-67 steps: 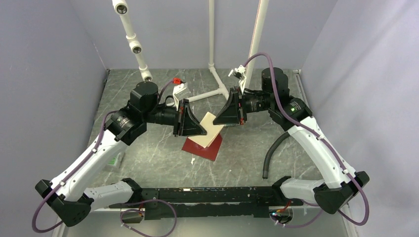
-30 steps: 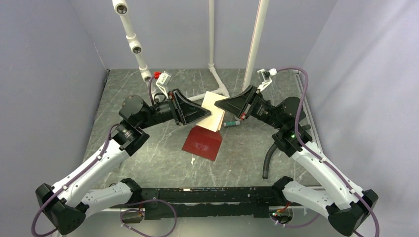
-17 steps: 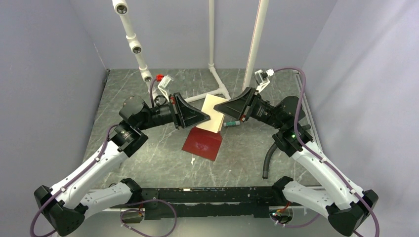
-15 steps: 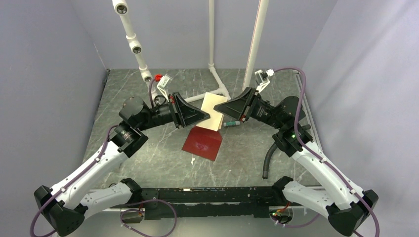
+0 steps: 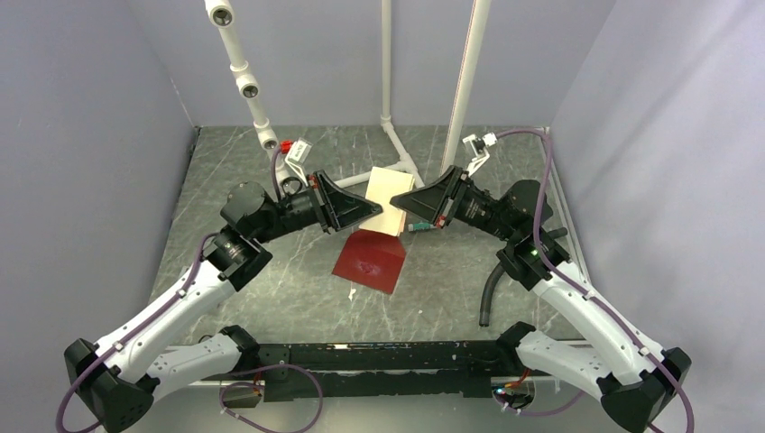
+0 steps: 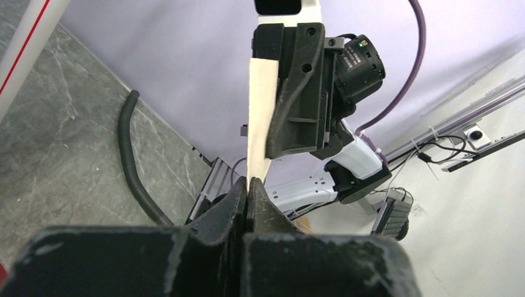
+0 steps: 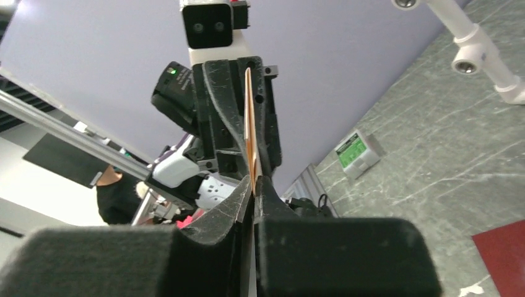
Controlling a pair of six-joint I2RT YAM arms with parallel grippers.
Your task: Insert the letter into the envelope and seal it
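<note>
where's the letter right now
Top view, centre: the letter is held between the left gripper and right gripper, just beyond the envelope.

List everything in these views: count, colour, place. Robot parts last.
letter: one, pale peach, held in the air above the table between both grippers.
envelope: one, dark red, flat on the table, nearer the arm bases than the letter.
paper scrap: one, white, on the table by the envelope's near edge.
card packet: one, green and white, lying on the table.
hose: one, black, ribbed, on the table's right side.
pipe frame: one, white, at the back.
table: one, grey marbled.
left gripper: one, black, fingers shut on the letter.
right gripper: one, black, fingers shut on the letter.
</note>
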